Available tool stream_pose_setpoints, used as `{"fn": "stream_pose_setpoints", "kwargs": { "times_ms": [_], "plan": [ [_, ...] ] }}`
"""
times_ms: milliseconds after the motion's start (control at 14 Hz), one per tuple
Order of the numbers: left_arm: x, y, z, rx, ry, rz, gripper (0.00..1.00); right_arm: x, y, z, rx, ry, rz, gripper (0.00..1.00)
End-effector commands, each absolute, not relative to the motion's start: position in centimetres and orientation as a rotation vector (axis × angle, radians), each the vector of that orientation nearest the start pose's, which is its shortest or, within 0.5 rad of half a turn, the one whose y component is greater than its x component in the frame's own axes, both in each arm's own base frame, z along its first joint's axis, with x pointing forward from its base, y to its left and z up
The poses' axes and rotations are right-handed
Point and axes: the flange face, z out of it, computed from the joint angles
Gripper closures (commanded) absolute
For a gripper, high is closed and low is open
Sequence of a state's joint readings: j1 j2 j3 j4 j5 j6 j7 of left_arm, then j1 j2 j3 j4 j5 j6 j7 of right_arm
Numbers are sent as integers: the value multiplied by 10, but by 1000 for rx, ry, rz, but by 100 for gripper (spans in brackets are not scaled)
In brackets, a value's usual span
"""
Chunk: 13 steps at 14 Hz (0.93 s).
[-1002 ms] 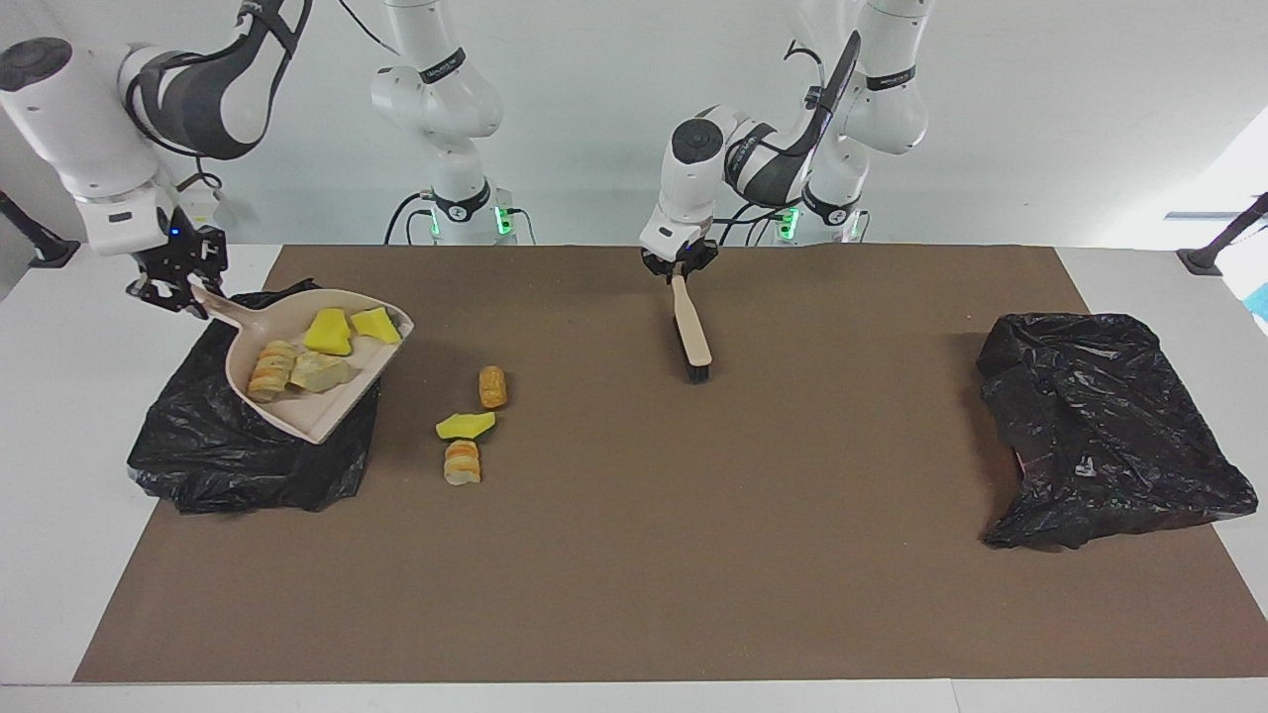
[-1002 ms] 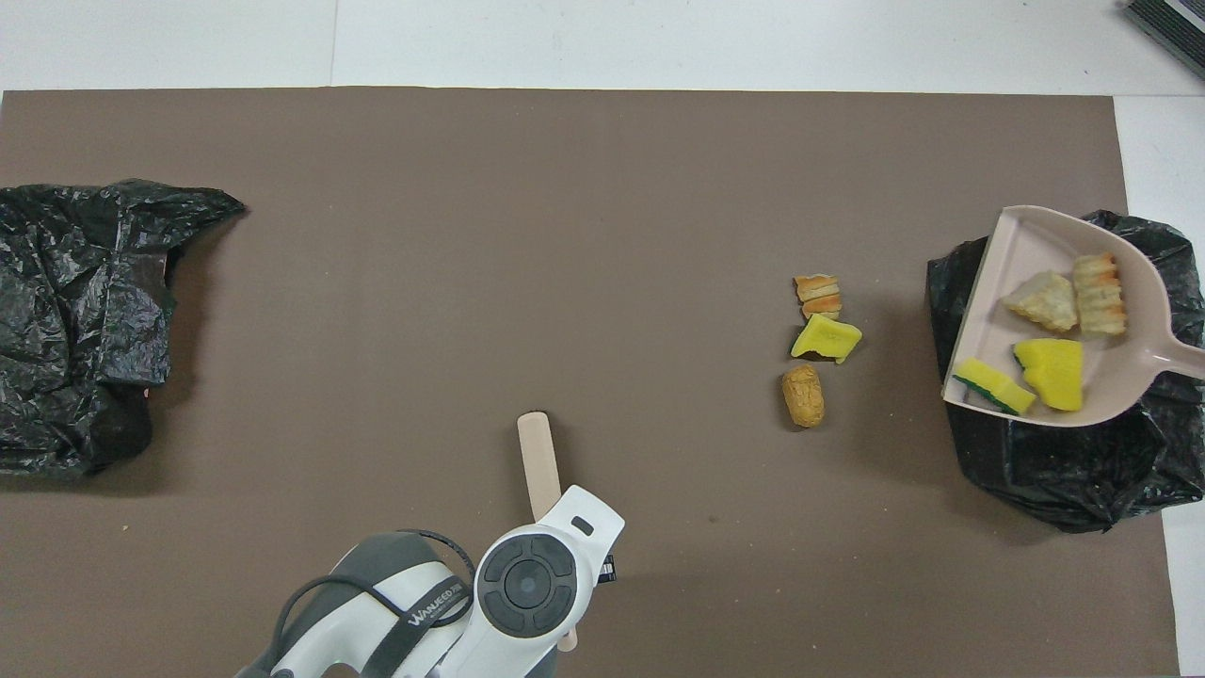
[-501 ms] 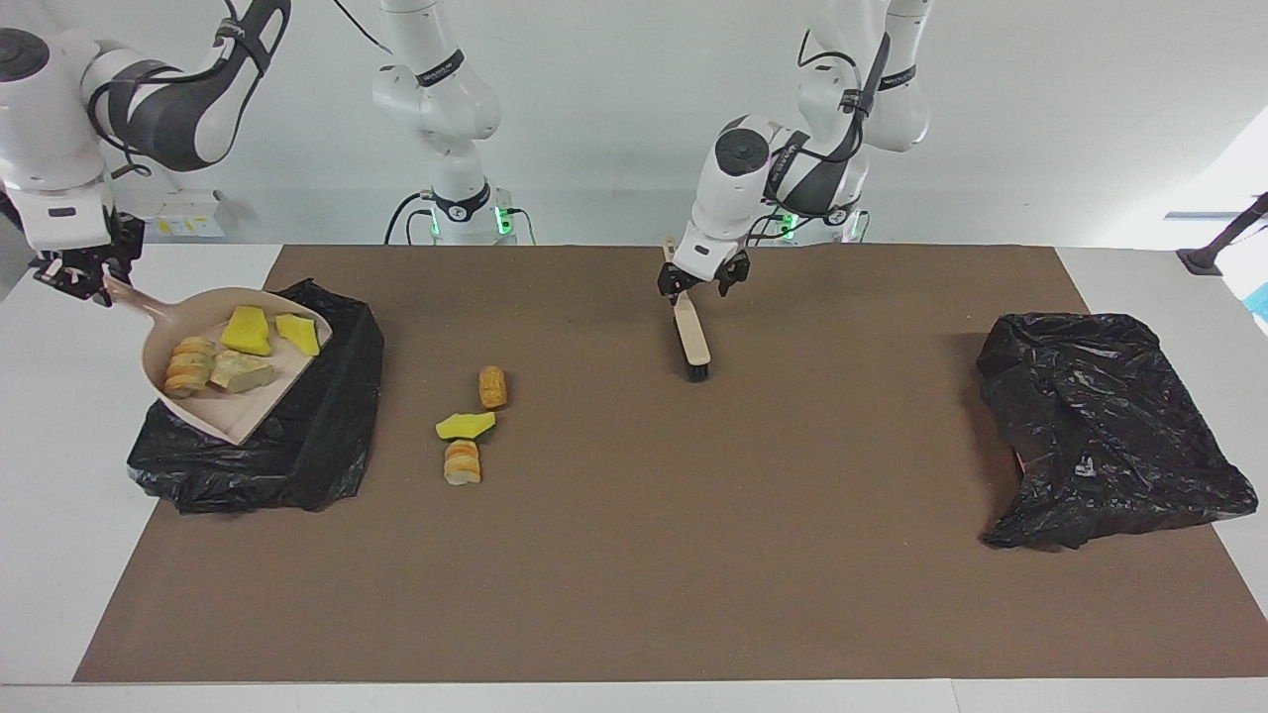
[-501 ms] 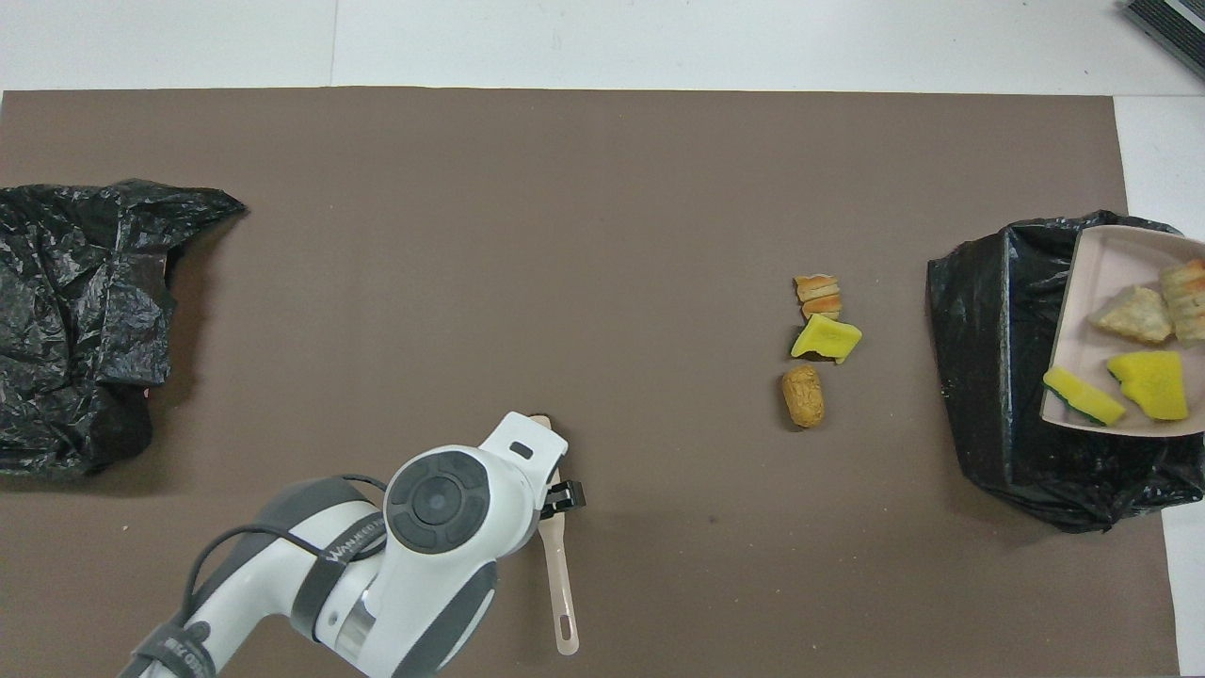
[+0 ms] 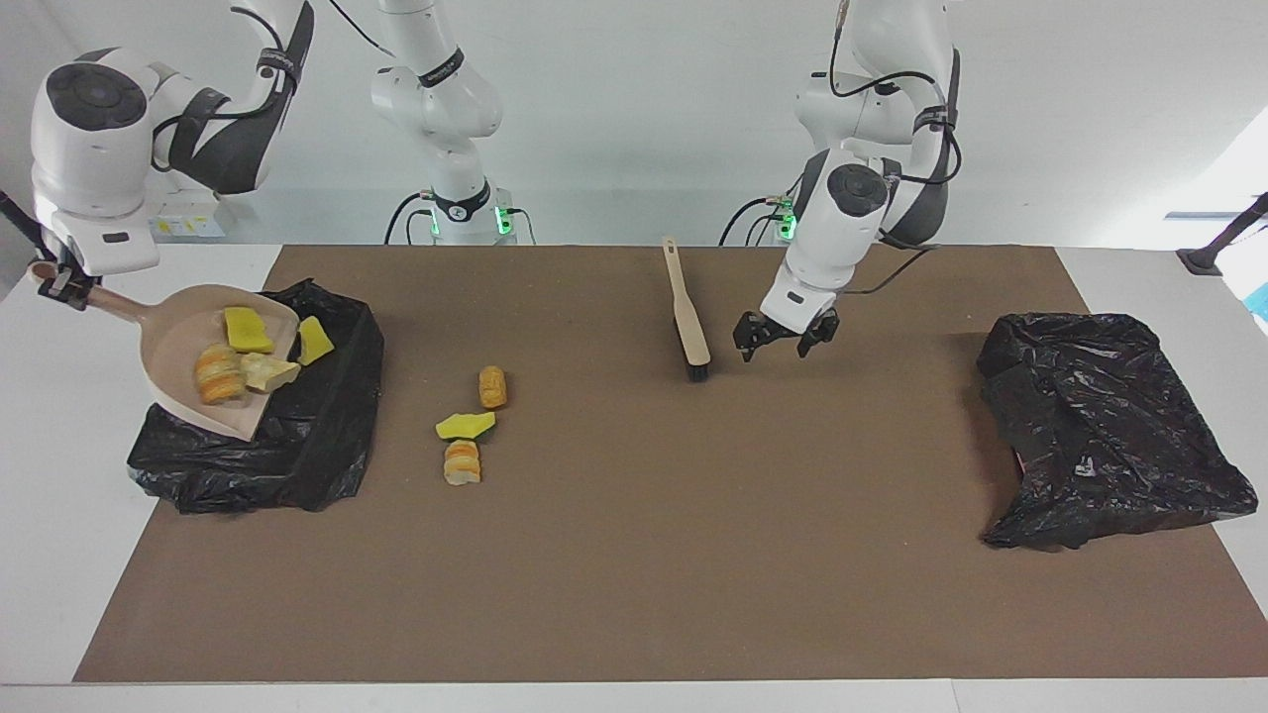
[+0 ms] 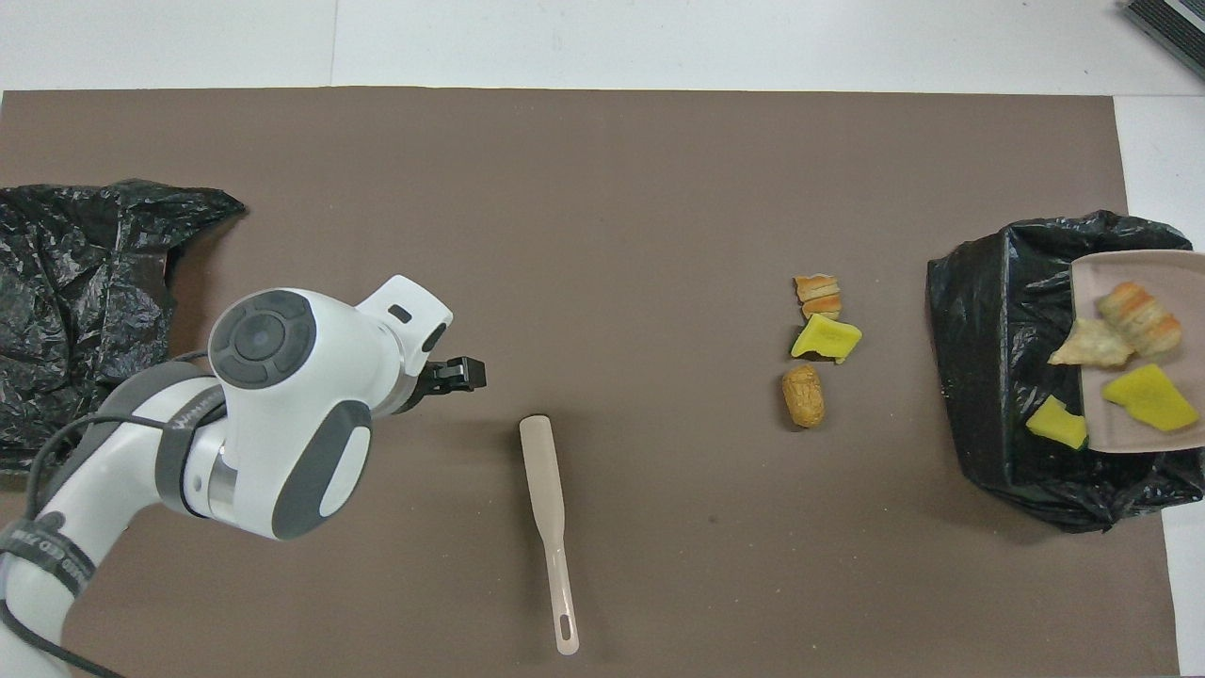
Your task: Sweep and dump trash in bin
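Observation:
My right gripper (image 5: 57, 282) is shut on the handle of the beige dustpan (image 5: 183, 347), held tilted over the black-bagged bin (image 5: 297, 436) at the right arm's end. Several trash bits lie in the pan (image 6: 1130, 428). A yellow sponge chunk (image 5: 315, 340) is slipping off its lip into the bin (image 6: 998, 377). Three trash pieces stay on the mat: a bread roll (image 5: 492, 386), a yellow sponge (image 5: 465, 425) and a croissant piece (image 5: 462, 461). The brush (image 5: 687, 312) lies flat on the mat. My left gripper (image 5: 786, 337) hangs open beside it, holding nothing.
A second crumpled black bag (image 5: 1100, 426) sits on the mat at the left arm's end. The brown mat (image 5: 634, 555) covers most of the white table.
The left gripper opened, let go of the brush and swung away toward the left arm's end. The right arm drew the dustpan outward over the bin and tipped it, so the pieces slid.

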<state>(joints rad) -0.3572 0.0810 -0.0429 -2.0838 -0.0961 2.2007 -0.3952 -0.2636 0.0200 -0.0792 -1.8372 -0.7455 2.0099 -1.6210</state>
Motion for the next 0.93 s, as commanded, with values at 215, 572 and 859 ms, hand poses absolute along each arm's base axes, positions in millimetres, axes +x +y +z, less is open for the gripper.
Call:
{"fn": "stream_pose_setpoints", "kwargs": {
  "times_ms": [215, 572, 859],
  "plan": [
    [595, -118, 440, -3213, 192, 21, 0, 550, -194, 546, 1663, 1778, -790, 100],
    [597, -53, 488, -3162, 337, 49, 0, 547, -164, 564, 1611, 1717, -911, 100],
    [581, -47, 546, -3168, 289, -3, 0, 552, -118, 574, 1519, 1652, -996, 100]
  ]
}}
